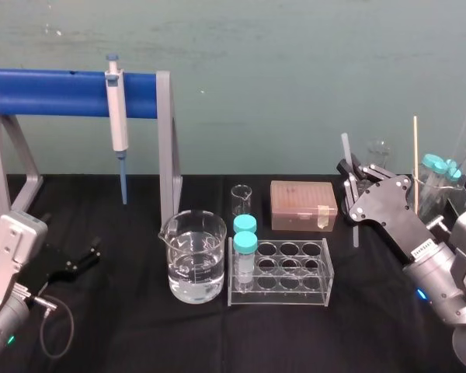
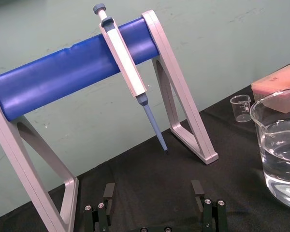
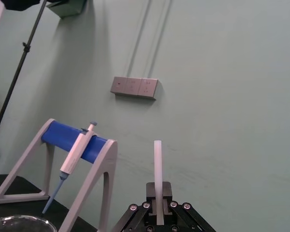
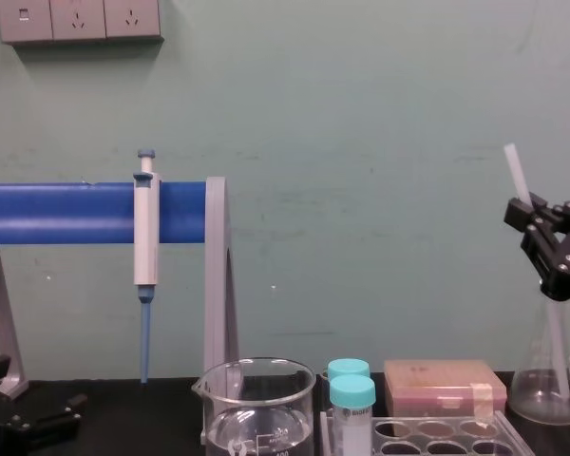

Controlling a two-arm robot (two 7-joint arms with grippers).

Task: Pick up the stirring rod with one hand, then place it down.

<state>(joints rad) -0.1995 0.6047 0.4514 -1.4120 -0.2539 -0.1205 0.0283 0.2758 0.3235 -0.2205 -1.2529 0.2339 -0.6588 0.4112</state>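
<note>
Two grippers are in play here, but just one matters. Starting big: the black desk (image 1: pixel 124 326) carries a blue-barred stand (image 1: pixel 62 92) with a pipette (image 1: pixel 119 116) hanging on it, far off to the left of the working gripper. Nearer to it, on the same side, sit a beaker (image 1: pixel 193 264) of water, a clear tube rack (image 1: pixel 279 272) and a brown box (image 1: pixel 303 204). A flask (image 4: pixel 549 380) stands low on the gripper's other side.

The right gripper (image 1: pixel 352 177) is raised off the desk with its fingers closed narrow on the stirring rod (image 1: pixel 346 149). The rod stands close to upright and passes straight through the grip. Its top leans a little toward the robot's left. A shorter part shows above the fingers and a longer part hangs below them. From the right wrist view the upper part rises squarely out from between the pads. Its lower end hangs down past the box's near corner; whether it touches the desk I cannot tell.

To my eye, putting it down turns on that upright axis. The rod points at the desk end-on, so the gripper would need to tip it over or lower it onto the bare cloth beneath, between the box and the flask.

The left gripper (image 1: pixel 89 255) sits low by the desk's left edge, spread wide, holding nothing, well apart from the rod.
</note>
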